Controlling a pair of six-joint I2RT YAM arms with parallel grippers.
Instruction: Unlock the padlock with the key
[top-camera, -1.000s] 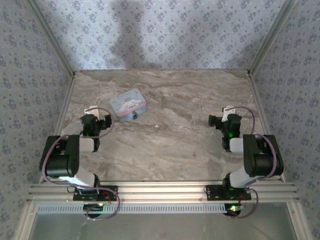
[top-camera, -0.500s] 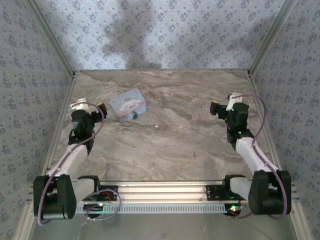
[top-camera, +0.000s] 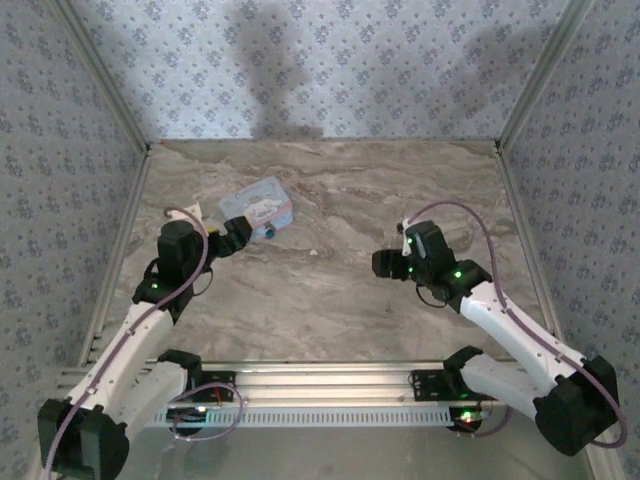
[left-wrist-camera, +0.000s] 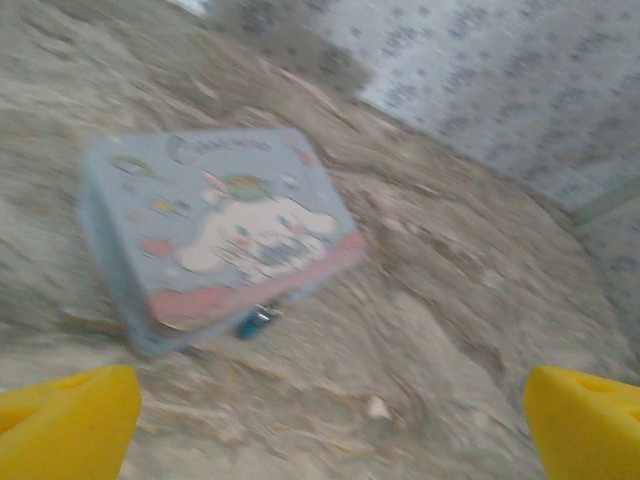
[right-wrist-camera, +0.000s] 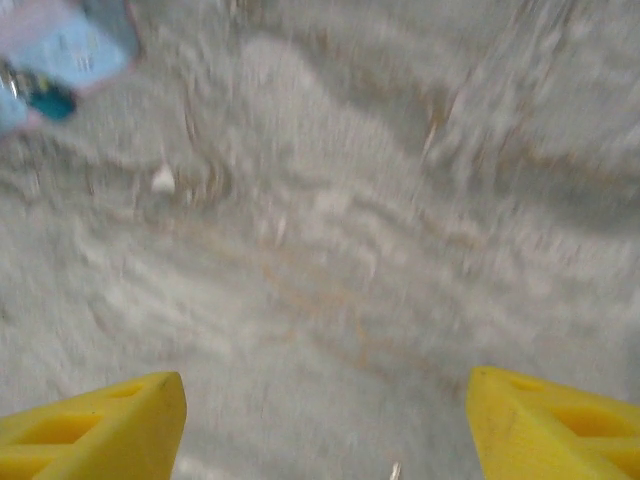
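The task is judged barely begun: the padlock (left-wrist-camera: 256, 322) is found untouched at the edge of the tin box (left-wrist-camera: 215, 225) on the worktop (top-camera: 330, 310), the left claw (left-wrist-camera: 330, 418) and right claw (right-wrist-camera: 325, 425) are both spread apart and empty, and key pickup and unlocking are left to be done

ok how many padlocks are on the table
1. The padlock sits at the front edge of the tin box, in the far left part of the table. Another could be hidden behind the box.
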